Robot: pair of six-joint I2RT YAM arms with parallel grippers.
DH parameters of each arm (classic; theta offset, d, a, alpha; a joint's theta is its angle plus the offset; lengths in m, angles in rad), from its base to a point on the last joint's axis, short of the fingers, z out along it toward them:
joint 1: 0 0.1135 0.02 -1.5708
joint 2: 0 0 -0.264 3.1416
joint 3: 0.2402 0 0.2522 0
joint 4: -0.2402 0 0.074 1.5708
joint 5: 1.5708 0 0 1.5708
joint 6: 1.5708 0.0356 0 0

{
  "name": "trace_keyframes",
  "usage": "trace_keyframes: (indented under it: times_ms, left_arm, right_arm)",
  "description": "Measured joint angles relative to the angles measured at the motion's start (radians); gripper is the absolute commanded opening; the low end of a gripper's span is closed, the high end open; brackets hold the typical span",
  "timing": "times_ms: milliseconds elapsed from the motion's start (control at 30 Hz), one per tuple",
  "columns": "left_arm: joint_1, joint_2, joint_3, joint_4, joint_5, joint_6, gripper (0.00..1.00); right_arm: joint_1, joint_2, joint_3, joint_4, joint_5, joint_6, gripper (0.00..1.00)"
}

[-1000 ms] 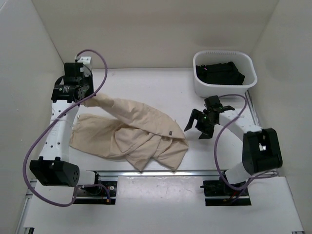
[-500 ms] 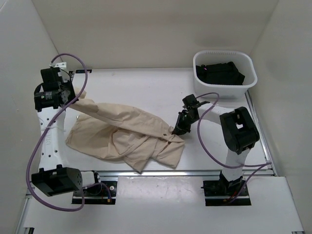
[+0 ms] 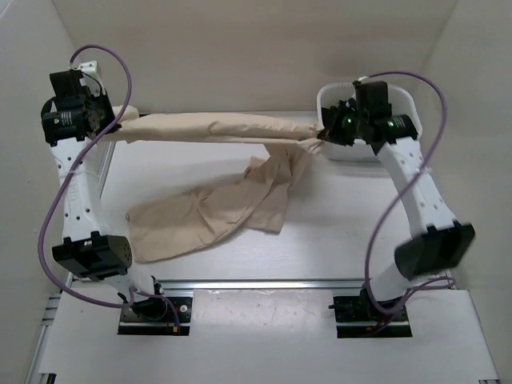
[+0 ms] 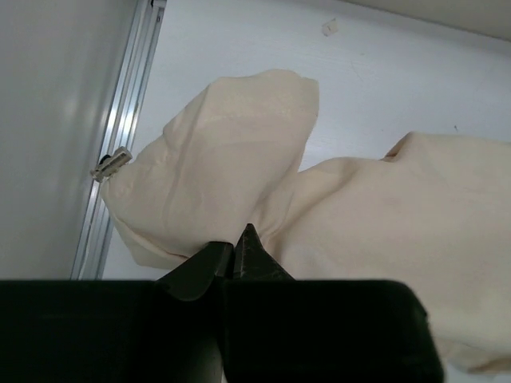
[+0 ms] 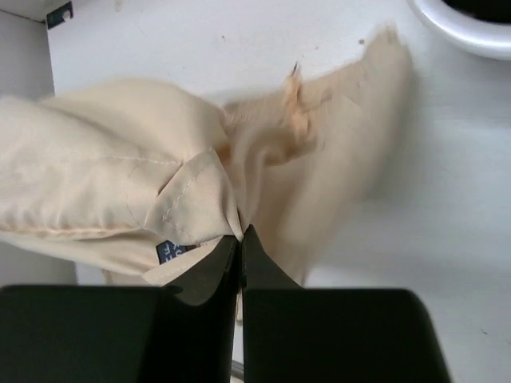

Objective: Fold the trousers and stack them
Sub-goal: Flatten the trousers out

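One trousers [image 3: 200,128], one white tub [image 3: 348,152], two hands. Left hand [image 4: 234,249] and right hand [image 5: 240,238] are each clamped on fabric, holding one edge taut above the bench [image 3: 336,216]. The rest drapes down onto it.

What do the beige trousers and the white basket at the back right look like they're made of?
The trousers: soft woven cloth, probably cotton, matte; they sag, crease and show stitched seams. The basket: likely moulded plastic, smooth and faintly glossy; its rounded rim looks rigid and catches light.
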Motion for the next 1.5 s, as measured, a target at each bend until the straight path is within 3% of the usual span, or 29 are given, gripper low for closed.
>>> trace_keyframes:
  times_ms: [100,133,167,200,233,300,400,467,633,767,900,1067,1233,1333,1367,1400,1433,1467,1500]
  left_arm:
    - [0.002,-0.09,-0.117,0.008,-0.006,0.002,0.14]
    - [0.006,-0.131,-0.176,0.005,-0.013,0.002,0.14]
    - [0.011,-0.169,-0.239,0.007,-0.024,0.003,0.14]
    - [0.021,-0.216,-0.322,0.014,-0.04,0.003,0.14]
    - [0.034,-0.261,-0.406,0.009,-0.059,0.005,0.14]
    - [0.073,-0.323,-0.555,0.005,-0.079,0.008,0.14]
    - [0.134,-0.367,-0.757,-0.016,-0.097,0.008,0.14]
    - [0.152,-0.383,-0.867,-0.049,-0.115,0.011,0.14]
    - [0.159,-0.464,-1.031,-0.091,-0.156,0.015,0.14]
    - [0.2,-0.52,-1.062,-0.091,-0.18,0.016,0.14]
    - [0.255,-0.556,-1.108,-0.068,-0.212,0.016,0.14]
    - [0.301,-0.568,-1.143,-0.058,-0.235,0.016,0.14]
    - [0.312,-0.57,-1.146,-0.054,-0.243,0.016,0.14]
    - [0.314,-0.57,-1.146,-0.054,-0.249,0.016,0.14]
    - [0.314,-0.57,-1.146,-0.054,-0.25,0.016,0.14]
    - [0.314,-0.57,-1.147,-0.054,-0.251,0.016,0.14]
    - [0.315,-0.57,-1.147,-0.053,-0.251,0.016,0.14]
    - [0.317,-0.569,-1.147,-0.051,-0.251,0.016,0.14]
    - [0.319,-0.568,-1.147,-0.047,-0.251,0.016,0.14]
  right_arm:
    - [0.06,-0.22,-0.129,-0.033,0.114,-0.026,0.0]
    - [0.093,-0.294,-0.198,-0.049,0.15,-0.026,0.04]
    - [0.118,-0.338,-0.269,-0.055,0.167,-0.019,0.17]
    - [0.145,-0.397,-0.369,-0.037,0.179,-0.009,0.44]
    - [0.166,-0.438,-0.473,-0.044,0.184,0.01,0.61]
    - [0.186,-0.478,-0.682,-0.048,0.182,0.045,0.78]
    - [0.168,-0.479,-0.985,-0.064,0.161,0.091,0.87]
    - [0.104,-0.525,-1.073,-0.132,0.163,0.109,0.87]
    - [0.008,-0.64,-0.987,-0.146,0.223,0.129,0.91]
    - [-0.002,-0.551,-0.869,-0.053,0.291,0.138,0.98]
    - [-0.07,-0.405,-0.854,0.039,0.354,0.158,0.99]
    - [-0.188,-0.212,-0.9,0.224,0.34,0.165,0.96]
    - [-0.199,-0.036,-0.827,0.365,0.299,0.134,0.93]
    - [-0.197,-0.001,-0.806,0.431,0.286,0.144,0.7]
    - [-0.197,0.008,-0.804,0.445,0.283,0.15,0.58]
    - [-0.197,0.019,-0.802,0.46,0.278,0.159,0.28]
    - [-0.197,0.027,-0.799,0.474,0.27,0.167,0.14]
    - [-0.198,0.038,-0.801,0.488,0.263,0.174,0.03]
    - [-0.205,0.053,-0.803,0.497,0.248,0.197,0.0]
